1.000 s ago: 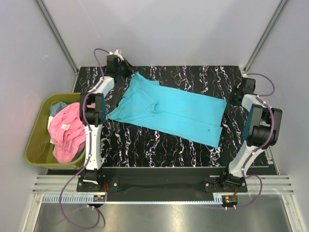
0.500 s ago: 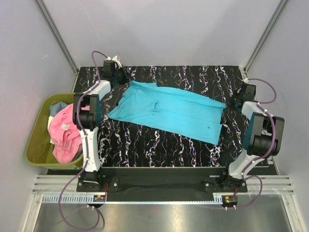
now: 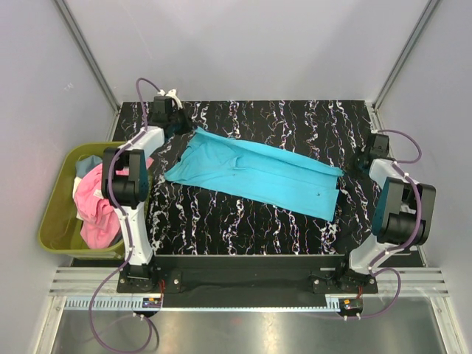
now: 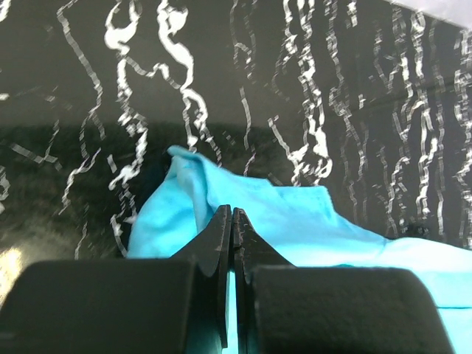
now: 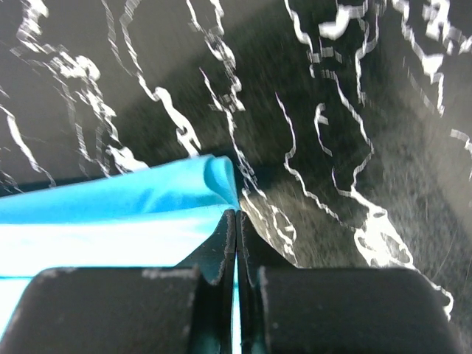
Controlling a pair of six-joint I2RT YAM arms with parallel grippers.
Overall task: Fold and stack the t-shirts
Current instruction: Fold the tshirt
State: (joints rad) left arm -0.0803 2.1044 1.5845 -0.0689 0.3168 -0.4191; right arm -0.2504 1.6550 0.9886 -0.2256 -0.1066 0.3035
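Here the black, white-veined table fills the middle of the top view. The turquoise t-shirt lies spread across its middle as a long slanted band, running from the far left towards the right edge. Its surface is mostly flat, with a few shallow creases near the left end.

Beside the table's left edge stands the olive-green bin. The pink t-shirt is heaped in it, crumpled and rising to the rim on the side nearest the table. Behind it, at the far end of the bin, a bit of the light blue or grey t-shirt shows; I cannot tell which colour it is.

The left gripper is at the shirt's far left corner. In the left wrist view its fingers are pressed together with turquoise cloth showing in the slit between them, so they pinch the shirt's edge, and the cloth bunches up just ahead of the tips.

The right gripper is at the shirt's right end. In the right wrist view its fingers are likewise clenched on the turquoise cloth, whose folded corner sits right at the fingertips.
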